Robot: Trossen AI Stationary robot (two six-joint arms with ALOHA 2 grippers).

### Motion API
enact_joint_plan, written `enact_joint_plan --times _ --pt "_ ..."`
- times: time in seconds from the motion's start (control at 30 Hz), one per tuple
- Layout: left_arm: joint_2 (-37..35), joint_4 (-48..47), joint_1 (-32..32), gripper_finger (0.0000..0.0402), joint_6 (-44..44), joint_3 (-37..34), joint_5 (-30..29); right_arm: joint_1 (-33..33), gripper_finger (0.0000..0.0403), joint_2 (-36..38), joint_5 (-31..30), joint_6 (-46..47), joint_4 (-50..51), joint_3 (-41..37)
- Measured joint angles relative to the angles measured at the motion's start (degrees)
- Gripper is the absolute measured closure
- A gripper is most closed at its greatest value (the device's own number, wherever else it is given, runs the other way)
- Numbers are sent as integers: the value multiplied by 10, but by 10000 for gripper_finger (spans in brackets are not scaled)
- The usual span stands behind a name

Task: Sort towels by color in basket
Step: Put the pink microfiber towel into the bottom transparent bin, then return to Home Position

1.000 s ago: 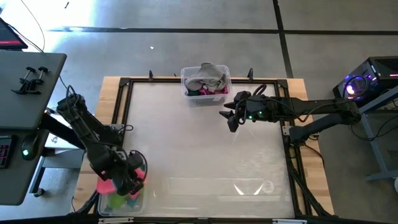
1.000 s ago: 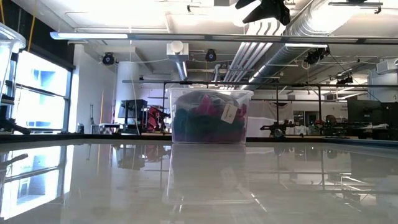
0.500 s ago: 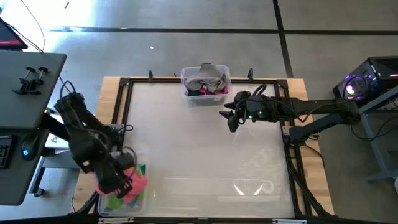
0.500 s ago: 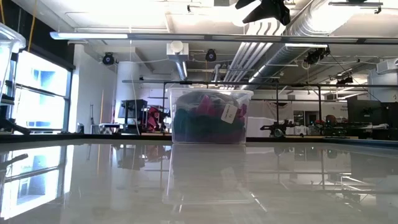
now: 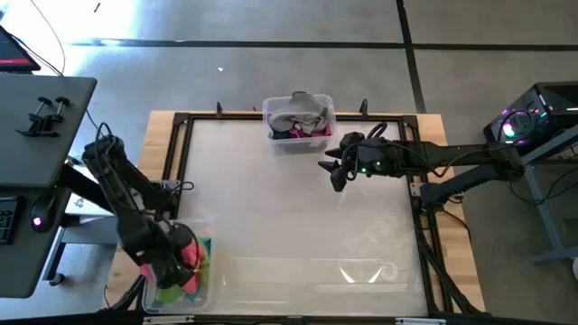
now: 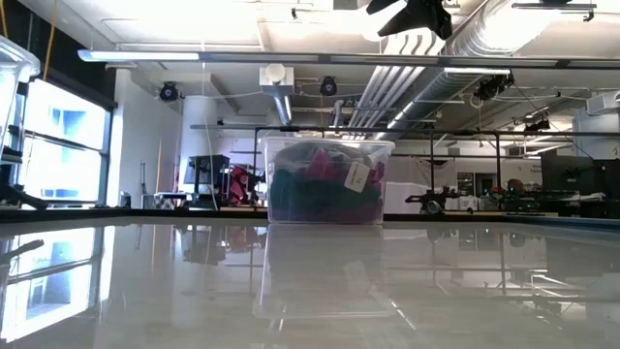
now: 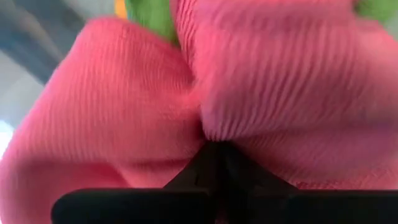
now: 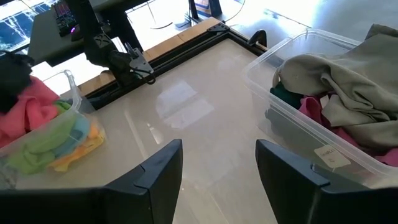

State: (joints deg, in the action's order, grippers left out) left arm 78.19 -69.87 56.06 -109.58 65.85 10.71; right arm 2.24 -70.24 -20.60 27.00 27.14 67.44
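My left gripper [image 5: 168,261] is over the clear near-left bin [image 5: 206,291], shut on the pink towel [image 5: 188,257], which fills the left wrist view [image 7: 186,93]. The bin also holds a lime towel [image 8: 37,152], a cyan towel [image 8: 79,132] and a yellow towel [image 8: 81,152]. My right gripper [image 5: 336,176] hangs open in the air to the right of the far bin [image 5: 268,126]. In that bin a grey towel [image 5: 298,110] lies over a magenta towel [image 8: 311,112] and a dark green towel [image 8: 286,93]. My left gripper [image 7: 214,152] pinches a bunched fold [image 7: 211,124] of the pink towel between its two shut fingers, coming from above. The cloth bulges out on both sides of the fingertips. Its lower part [image 8: 34,115] rests on the lime towel in the near-left bin.
A black frame [image 5: 181,144] runs around the glossy table top. A bare stretch of table [image 5: 298,226] lies between the two bins. A desk with clamps [image 5: 45,113] stands to the left of the table, and a lit computer [image 5: 524,122] to its right.
My left arm has swung about over the near-left bin with the pink towel still in its shut gripper, moving a little toward the table's near-left corner. The towel, which stuck out on both sides of the gripper, now hangs bunched over the pile.
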Motion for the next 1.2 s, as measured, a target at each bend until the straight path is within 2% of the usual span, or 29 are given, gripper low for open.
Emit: enact_joint_plan --times 0.2,0.33,0.47,0.6,0.67,0.9,0.97,1.07,1.2 --pt "24 9 -22 401 123 -42 -44 0 203 0 0 1 0 0" --pt "28 12 -29 401 231 -43 -98 0 203 0 0 3 0 0" --pt "28 16 -29 401 293 -43 -141 0 203 0 6 15 0 0" --pt "27 33 -25 379 376 -43 -164 0 203 0 12 15 0 0" --pt "23 39 -26 356 376 -42 -159 0 203 0 12 15 0 0" --pt "-25 37 -19 262 274 10 -140 0 203 0 25 16 8 0" --pt "-43 35 -15 247 249 31 -148 0 203 0 62 13 16 0" --pt "-68 34 -9 240 205 56 -219 -7 203 0 143 26 21 0" --pt "-94 45 5 249 169 63 -442 24 205 11 197 23 21 -1"
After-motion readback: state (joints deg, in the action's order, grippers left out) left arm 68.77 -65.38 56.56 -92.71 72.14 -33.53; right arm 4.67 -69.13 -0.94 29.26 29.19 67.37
